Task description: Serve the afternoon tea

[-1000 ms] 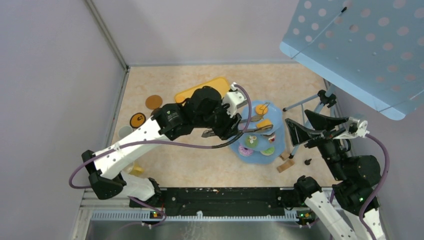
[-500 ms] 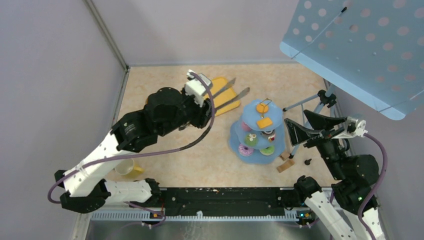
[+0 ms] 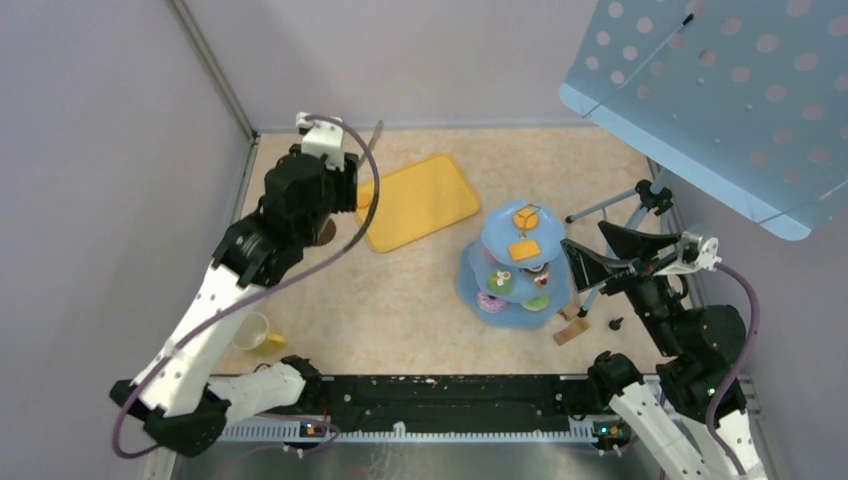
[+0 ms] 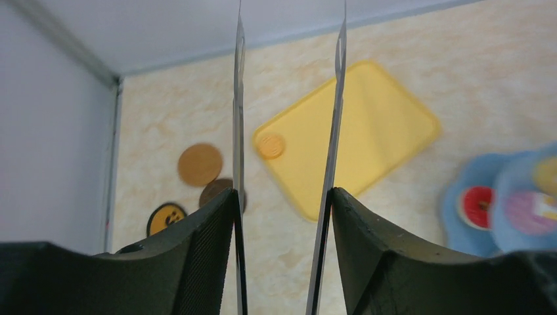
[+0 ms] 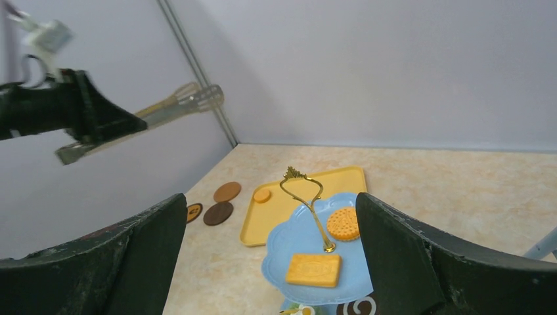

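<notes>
Metal tongs [image 5: 190, 102] sit pinched between the left fingers [image 4: 197, 256], pointing past the orange biscuit [image 4: 270, 145] at the tray's [image 4: 368, 131] nine o'clock corner, toward the back wall; a slack squeeze could drop them. Right fingers [image 5: 427, 262] gape wide by the stand [image 5: 282, 252], three o'clock.

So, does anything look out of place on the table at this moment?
Yes: one round biscuit lies alone on the yellow tray, apart from the blue stand where the other biscuits sit.
</notes>
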`<state>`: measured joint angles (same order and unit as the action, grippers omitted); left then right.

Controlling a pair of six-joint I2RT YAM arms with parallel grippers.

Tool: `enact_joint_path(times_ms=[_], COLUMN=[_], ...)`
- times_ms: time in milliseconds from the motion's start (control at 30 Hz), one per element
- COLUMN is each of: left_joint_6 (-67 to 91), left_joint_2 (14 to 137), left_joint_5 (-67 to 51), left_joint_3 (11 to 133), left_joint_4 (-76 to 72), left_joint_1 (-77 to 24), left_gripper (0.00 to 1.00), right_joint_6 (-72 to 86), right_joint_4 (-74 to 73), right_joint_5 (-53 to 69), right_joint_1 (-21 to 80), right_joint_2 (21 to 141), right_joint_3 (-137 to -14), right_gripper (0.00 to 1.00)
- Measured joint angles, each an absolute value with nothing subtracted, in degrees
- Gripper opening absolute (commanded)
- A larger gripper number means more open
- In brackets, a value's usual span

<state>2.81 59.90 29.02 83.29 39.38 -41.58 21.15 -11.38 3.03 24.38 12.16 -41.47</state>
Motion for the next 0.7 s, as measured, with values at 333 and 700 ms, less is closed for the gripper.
enact_joint_path(times_ms=[333,700], left_joint_6=[9.69,13.02], left_joint_2=[82.24,94.04], left_joint_5=[10.83,4.95], left_joint_3=[76.05,81.32], left_joint_4=[36.97,36.67], left_joint_1=[-12.67,-12.88], left_gripper=[0.55,0.56], right_joint_6=[21.96,22.61], right_joint_4=[-10.72,-10.68], right_joint_5=[4.21,4.29], right_joint_1=[24.34,24.34], right_joint_2=[12.16,11.99], right_joint_3=[-41.23,-41.23], right_gripper=[0.97,0.97])
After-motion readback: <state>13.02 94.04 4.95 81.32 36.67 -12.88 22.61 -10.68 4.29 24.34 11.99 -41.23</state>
